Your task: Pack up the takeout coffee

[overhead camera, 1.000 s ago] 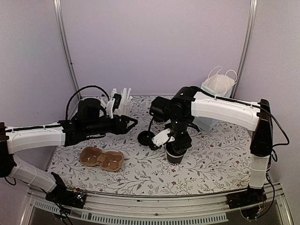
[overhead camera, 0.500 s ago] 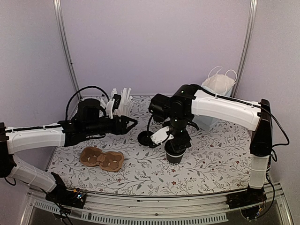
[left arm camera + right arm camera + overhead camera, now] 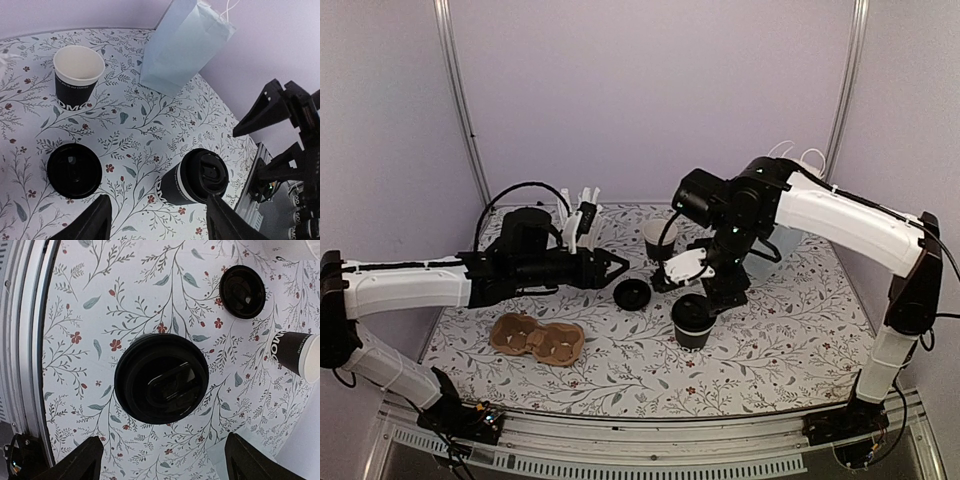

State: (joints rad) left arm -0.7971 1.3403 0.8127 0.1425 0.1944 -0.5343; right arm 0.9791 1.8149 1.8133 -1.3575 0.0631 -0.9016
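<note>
Beneath right fingers [image 3: 700, 278]: lidded cup [image 3: 692, 322] — fingers spread, empty.
Left fingers [image 3: 616, 266]: spread, empty.
Risk: off-centre closing could tip cup.

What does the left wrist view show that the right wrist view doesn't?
Only left wrist: the whole empty inside of the open cup and the handles of the pale blue bag. Both: the metal rail along the near edge, the lidded cup, the loose lid, and the open cup, which the right wrist crops at its edge.
</note>
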